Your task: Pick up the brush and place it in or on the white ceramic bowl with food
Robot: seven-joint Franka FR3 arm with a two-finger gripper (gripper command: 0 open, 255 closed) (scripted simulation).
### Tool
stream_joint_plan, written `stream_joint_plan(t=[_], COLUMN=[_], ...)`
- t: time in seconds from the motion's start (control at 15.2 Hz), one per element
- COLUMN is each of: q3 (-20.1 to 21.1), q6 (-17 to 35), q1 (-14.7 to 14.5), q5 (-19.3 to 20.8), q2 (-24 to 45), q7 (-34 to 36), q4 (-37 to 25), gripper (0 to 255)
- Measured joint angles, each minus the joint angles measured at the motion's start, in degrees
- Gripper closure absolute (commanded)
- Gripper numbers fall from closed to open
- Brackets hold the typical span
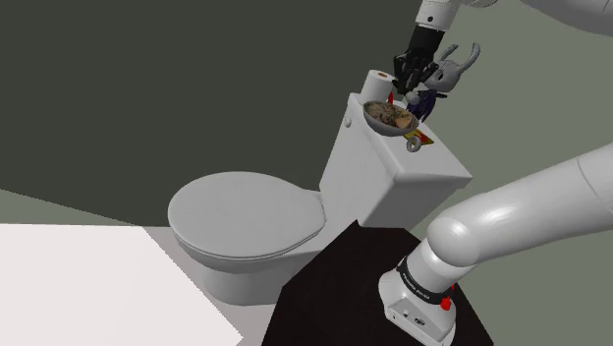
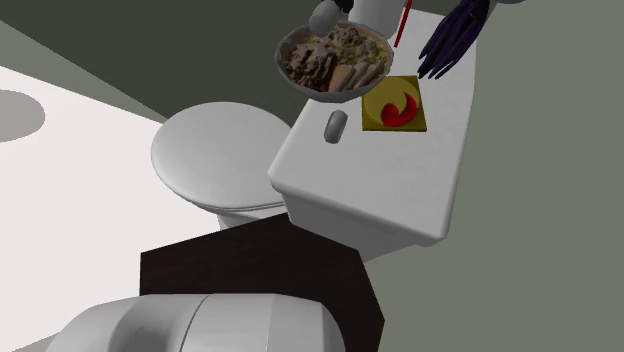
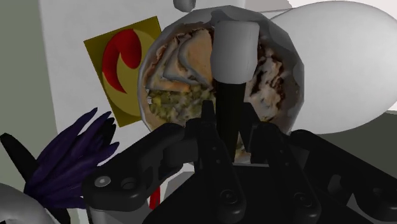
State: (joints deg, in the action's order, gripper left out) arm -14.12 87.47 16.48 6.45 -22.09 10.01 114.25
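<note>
We find the claw (image 3: 232, 130) pinching a black-handled brush with a pale grey head (image 3: 234, 48) directly over the round grey-white bowl of food (image 3: 291, 60).

In the wrist view the two black fingers clasp the brush's dark handle between them, and its head hangs above the middle of the bowl's brown and green food; whether it touches the food we cannot tell; the bowl stands on the white toilet tank lid (image 2: 380, 175), just beside a yellow square card with a red swirl (image 2: 398, 105); a dark purple feathery thing (image 2: 452, 38) lies past the card; in the shoulder view the claw hovers over the bowl, near a white paper roll (image 1: 377, 83); the closed white toilet seat lid (image 1: 241, 211) lies toward that view's left.
</note>
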Motion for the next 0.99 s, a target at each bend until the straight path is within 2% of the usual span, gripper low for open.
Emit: stream_joint_plan(t=[0.53,0.99], q3=[-0.30,-0.39], q6=[5.90,6.73], q1=[0.20,0.23], q5=[0.33,0.38], q2=[-0.79,-0.77], q7=[0.30,0.29], q4=[6.67,7.46], gripper=[255,255])
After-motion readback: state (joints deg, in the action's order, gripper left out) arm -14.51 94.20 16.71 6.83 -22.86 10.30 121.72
